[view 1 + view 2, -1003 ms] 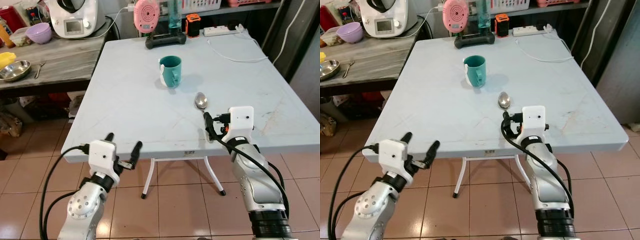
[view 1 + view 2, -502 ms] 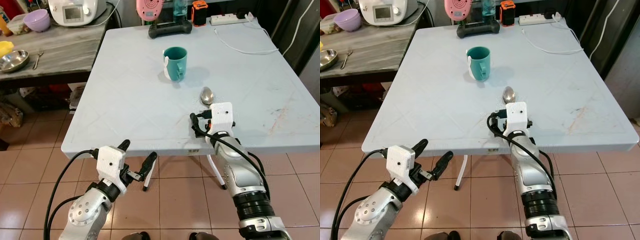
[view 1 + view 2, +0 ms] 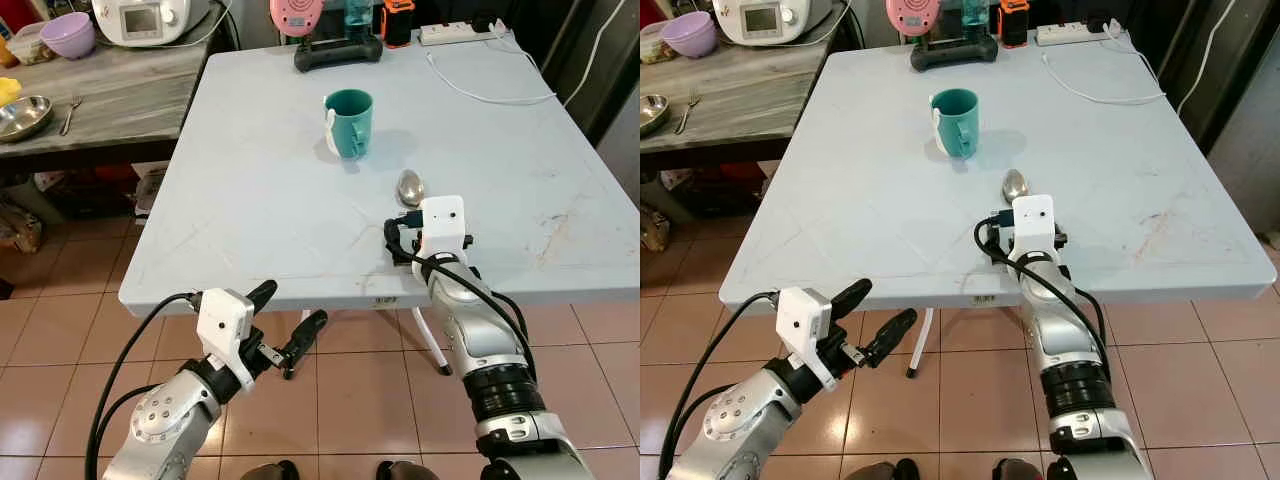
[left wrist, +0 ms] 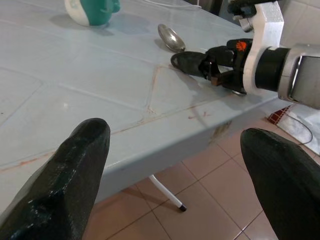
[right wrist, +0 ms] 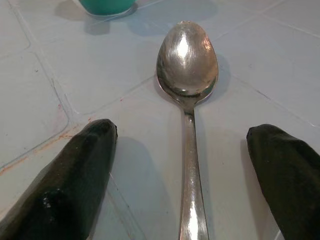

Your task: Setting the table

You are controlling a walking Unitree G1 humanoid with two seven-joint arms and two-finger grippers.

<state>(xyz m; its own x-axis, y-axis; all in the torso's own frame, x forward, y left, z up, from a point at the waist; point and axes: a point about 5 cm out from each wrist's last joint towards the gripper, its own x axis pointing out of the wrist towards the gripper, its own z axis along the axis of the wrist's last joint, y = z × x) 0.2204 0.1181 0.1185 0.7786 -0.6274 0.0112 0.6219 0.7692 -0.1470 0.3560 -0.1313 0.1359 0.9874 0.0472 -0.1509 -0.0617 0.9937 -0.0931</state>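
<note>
Silver metal spoon (image 5: pixel 187 70) frame centre on pale worktop (image 3: pixel 250 190); right gripper (image 5: pixel 185 165) fingers wide astride handle, ready to grasp.

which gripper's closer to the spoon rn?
Right. The right gripper sits open on the table, fingers either side of the spoon handle. The left gripper is open just in front of the table's near edge, well off the spoon.

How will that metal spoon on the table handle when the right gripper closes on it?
The spoon looks polished, so probably slippery. It lies flat on the table, likely hard to get under. Rigid metal, unlikely to bend between the right gripper fingers.
</note>
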